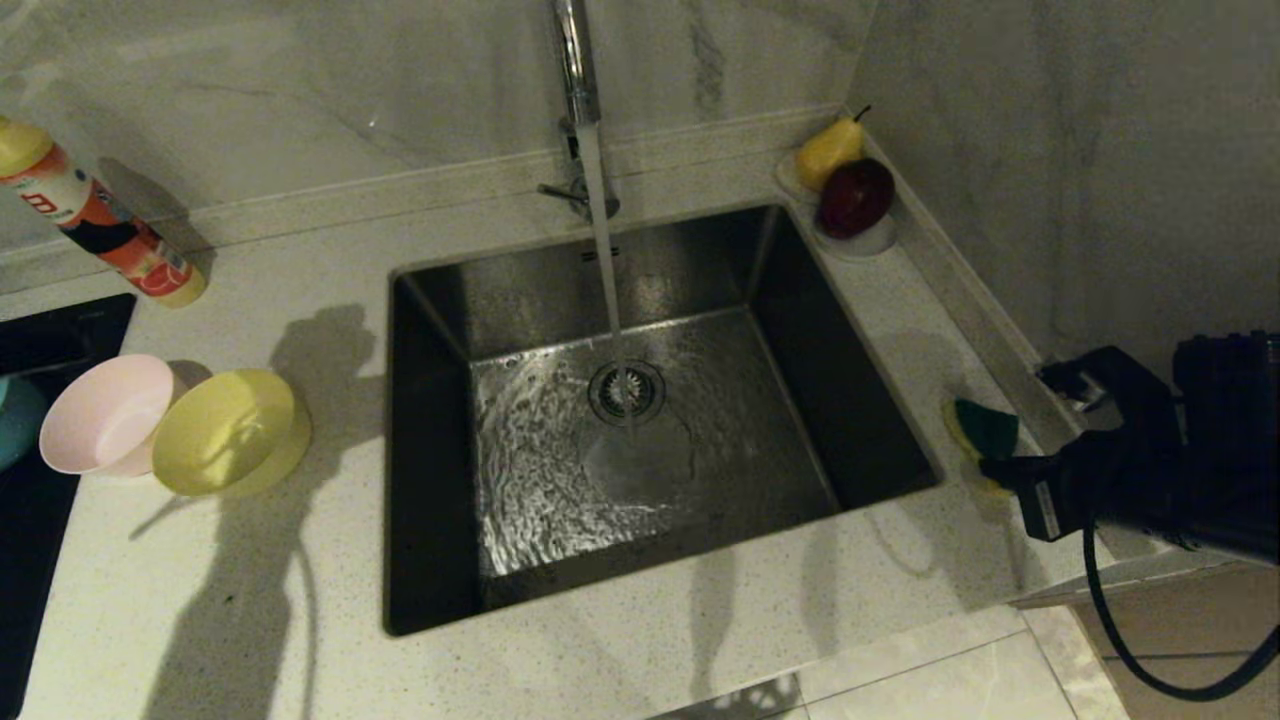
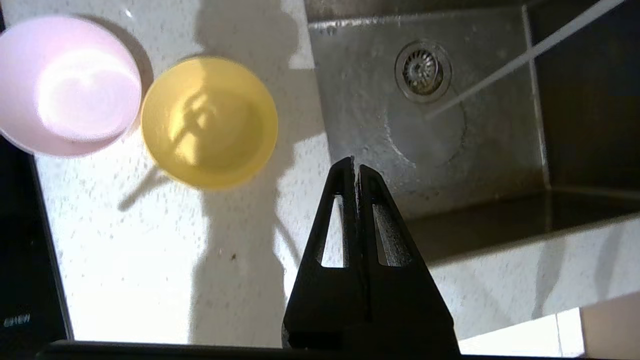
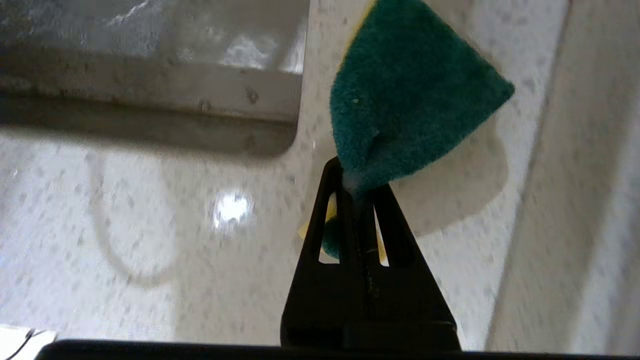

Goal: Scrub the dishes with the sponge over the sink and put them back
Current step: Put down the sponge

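The blue bowl [image 1: 15, 420] is cut off at the frame edge. The right gripper [image 3: 356, 182] pinches the sponge [image 3: 400, 100] beside the sink [image 1: 900, 400]. The left gripper [image 2: 356, 167], fingers together and empty, hovers to the left of the sink, the yellow bowl [image 2: 210, 122] nearby.

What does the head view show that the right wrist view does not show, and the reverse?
Only the head view shows the pink bowl, the yellow bowl, the running tap, the drain strainer and the fruit dish. Only the right wrist view shows up close the right gripper with its jaws shut on a pinched corner of the sponge. Both show the sponge, the sink edge and the speckled counter.
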